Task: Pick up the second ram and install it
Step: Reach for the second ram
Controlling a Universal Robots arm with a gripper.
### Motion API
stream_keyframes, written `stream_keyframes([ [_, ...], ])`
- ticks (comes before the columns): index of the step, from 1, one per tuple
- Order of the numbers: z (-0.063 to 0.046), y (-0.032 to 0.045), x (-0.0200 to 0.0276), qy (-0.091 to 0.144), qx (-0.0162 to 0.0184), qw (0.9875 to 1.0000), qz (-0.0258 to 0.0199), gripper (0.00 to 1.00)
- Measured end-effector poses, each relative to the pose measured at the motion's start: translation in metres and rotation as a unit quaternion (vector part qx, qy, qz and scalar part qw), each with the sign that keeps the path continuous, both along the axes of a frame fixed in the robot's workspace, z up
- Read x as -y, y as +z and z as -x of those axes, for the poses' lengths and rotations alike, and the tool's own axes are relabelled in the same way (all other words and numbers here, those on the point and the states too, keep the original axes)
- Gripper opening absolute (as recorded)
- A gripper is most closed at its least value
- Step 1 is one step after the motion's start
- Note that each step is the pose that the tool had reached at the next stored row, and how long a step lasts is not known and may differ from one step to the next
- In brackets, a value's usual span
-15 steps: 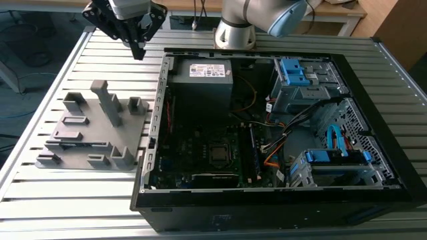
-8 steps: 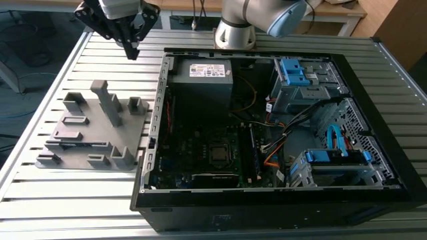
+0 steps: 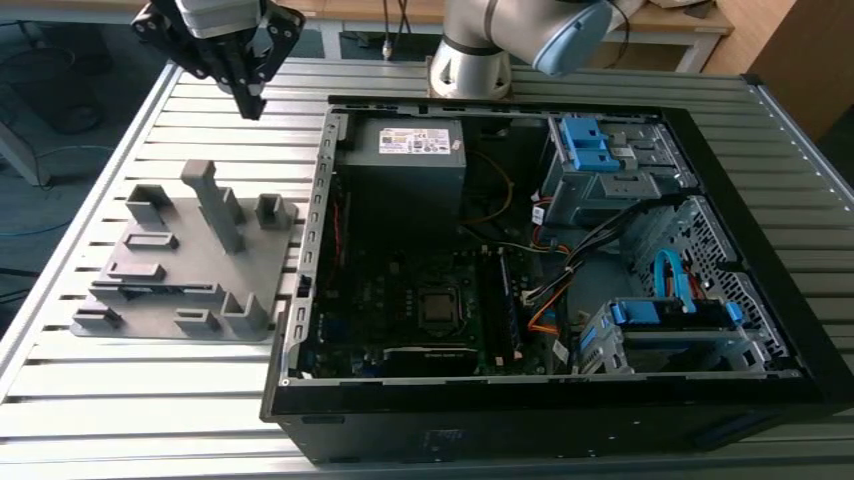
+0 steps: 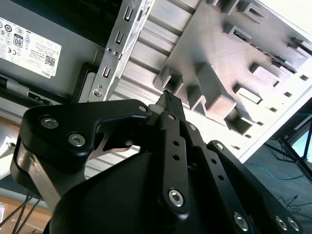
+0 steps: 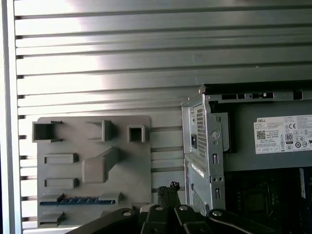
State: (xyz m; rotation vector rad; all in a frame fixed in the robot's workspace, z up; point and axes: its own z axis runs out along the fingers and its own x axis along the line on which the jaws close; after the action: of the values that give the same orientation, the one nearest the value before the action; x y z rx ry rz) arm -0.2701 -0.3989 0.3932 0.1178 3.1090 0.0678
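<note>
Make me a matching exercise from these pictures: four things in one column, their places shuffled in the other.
1 gripper
2 ram
3 fixture
4 power supply

a inside the case
b lying in a fixture slot
c on the table, at the exterior view's left of the case
d above the table

Pairs: 1-d, 2-b, 3-c, 4-a
</note>
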Motion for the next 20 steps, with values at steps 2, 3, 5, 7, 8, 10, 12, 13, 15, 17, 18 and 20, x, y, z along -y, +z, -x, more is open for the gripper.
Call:
stream_keyframes([
  [2,0.003,0.0000,0.0000,0.000,0.0000,1.0000,0.0000,0.10],
  [3,0.005,0.0000,0.0000,0.000,0.0000,1.0000,0.0000,0.10],
  [5,0.008,0.0000,0.0000,0.000,0.0000,1.0000,0.0000,0.10],
  [7,0.010,-0.0001,0.0000,0.000,0.0000,1.0000,0.0000,0.10],
  [8,0.012,-0.0001,0.0000,0.000,0.0000,1.0000,0.0000,0.10],
  [10,0.015,-0.0002,0.0000,0.000,0.0000,1.0000,0.0000,0.10],
  [12,0.018,-0.0002,0.0000,0.000,0.0000,1.0000,0.0000,0.10],
  [13,0.019,-0.0002,0.0000,0.000,0.0000,1.0000,0.0000,0.10],
  [15,0.022,-0.0002,0.0000,0.000,0.0000,1.0000,0.0000,0.10],
  [17,0.024,-0.0003,0.0000,0.000,0.0000,1.0000,0.0000,0.10],
  [18,0.025,-0.0003,0.0000,0.000,0.0000,1.0000,0.0000,0.10],
  [20,0.027,-0.0004,0.0000,0.000,0.0000,1.0000,0.0000,0.10],
])
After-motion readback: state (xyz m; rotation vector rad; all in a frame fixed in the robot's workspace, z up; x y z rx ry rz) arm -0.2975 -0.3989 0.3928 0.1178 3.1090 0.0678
